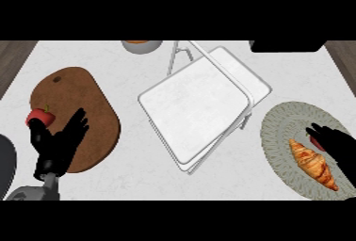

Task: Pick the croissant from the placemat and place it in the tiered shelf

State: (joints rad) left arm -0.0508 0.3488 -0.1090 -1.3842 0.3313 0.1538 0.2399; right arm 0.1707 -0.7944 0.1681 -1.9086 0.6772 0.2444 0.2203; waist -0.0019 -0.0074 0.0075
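Note:
A golden-brown croissant (314, 164) lies on a round grey woven placemat (281, 128) at the right edge of the counter. My right hand (336, 144) hovers just right of and above the croissant, fingers relaxed and pointing up-left, with nothing held. The white tiered shelf (201, 101) stands in the middle of the counter, its trays tilted in this view. My left hand (57, 143) rests open over the brown cutting board at the left, fingers up.
A brown wooden cutting board (90, 103) lies at the left with a red apple (40, 116) at its edge by my left hand. A bowl (141, 45) sits at the back, a black object (288, 45) at the back right, a dark round thing (5, 164) at the left edge.

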